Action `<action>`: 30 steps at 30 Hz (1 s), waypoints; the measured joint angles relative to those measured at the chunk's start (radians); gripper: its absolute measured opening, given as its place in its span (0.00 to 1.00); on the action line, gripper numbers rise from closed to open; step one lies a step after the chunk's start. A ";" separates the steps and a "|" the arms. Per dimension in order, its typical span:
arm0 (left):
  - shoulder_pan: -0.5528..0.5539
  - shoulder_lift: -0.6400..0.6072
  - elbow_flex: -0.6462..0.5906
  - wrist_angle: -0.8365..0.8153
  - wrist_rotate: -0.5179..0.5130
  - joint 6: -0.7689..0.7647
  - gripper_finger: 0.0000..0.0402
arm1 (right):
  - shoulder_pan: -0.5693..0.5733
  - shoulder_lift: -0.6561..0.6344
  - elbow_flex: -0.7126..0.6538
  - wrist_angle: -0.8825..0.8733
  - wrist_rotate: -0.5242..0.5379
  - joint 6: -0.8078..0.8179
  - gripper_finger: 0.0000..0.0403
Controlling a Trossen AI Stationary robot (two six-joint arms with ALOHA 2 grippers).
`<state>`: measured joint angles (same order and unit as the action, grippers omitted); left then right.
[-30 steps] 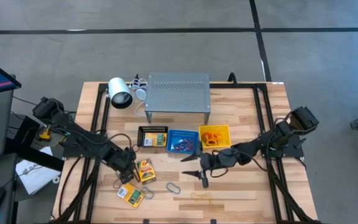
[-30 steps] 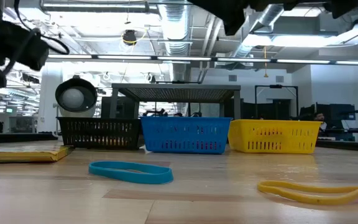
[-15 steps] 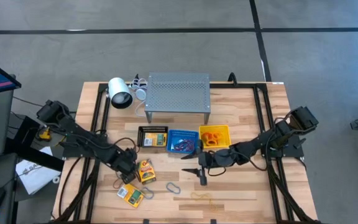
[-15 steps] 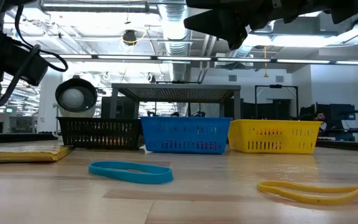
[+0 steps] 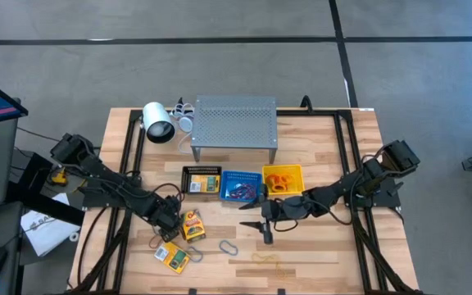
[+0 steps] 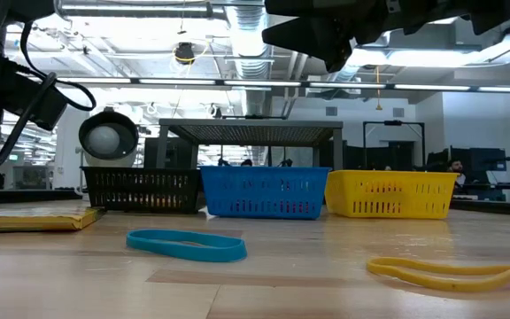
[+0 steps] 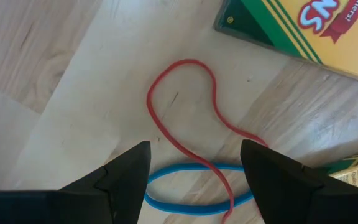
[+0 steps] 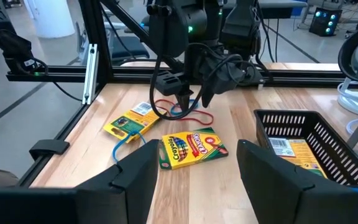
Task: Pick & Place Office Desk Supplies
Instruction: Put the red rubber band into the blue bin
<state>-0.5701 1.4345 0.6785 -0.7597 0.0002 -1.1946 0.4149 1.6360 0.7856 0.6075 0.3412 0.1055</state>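
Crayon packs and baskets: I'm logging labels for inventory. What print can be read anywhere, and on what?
"Crayola", on the crayon box lying on the table, right wrist view.
"NS", a cut-off piece of a word, on the crayon box corner, left wrist view.
Barcode label on the pack in the black basket: too small to read.
Yellow pack: print unreadable.

Around my wooden table (image 5: 318, 254) the floor (image 5: 220, 65) is grey concrete crossed by dark lines. Looking level across, I see an open ceiling with silver ducts (image 6: 255, 35) and bright strip lights (image 6: 237, 81), and desks with monitors (image 6: 481, 164) far off at the room's edge.
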 joint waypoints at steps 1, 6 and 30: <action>0.000 0.000 0.000 0.000 0.000 0.000 0.61 | 0.000 0.000 0.000 -0.001 0.000 0.000 0.53; 0.000 0.000 0.000 0.001 0.000 0.000 0.61 | 0.000 0.000 0.000 -0.004 0.000 0.000 0.53; -0.001 0.000 -0.001 0.035 0.000 -0.018 0.61 | 0.000 0.000 0.000 -0.021 0.000 0.019 0.53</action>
<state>-0.5709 1.4345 0.6773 -0.7246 0.0006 -1.2125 0.4149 1.6360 0.7856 0.5865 0.3412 0.1242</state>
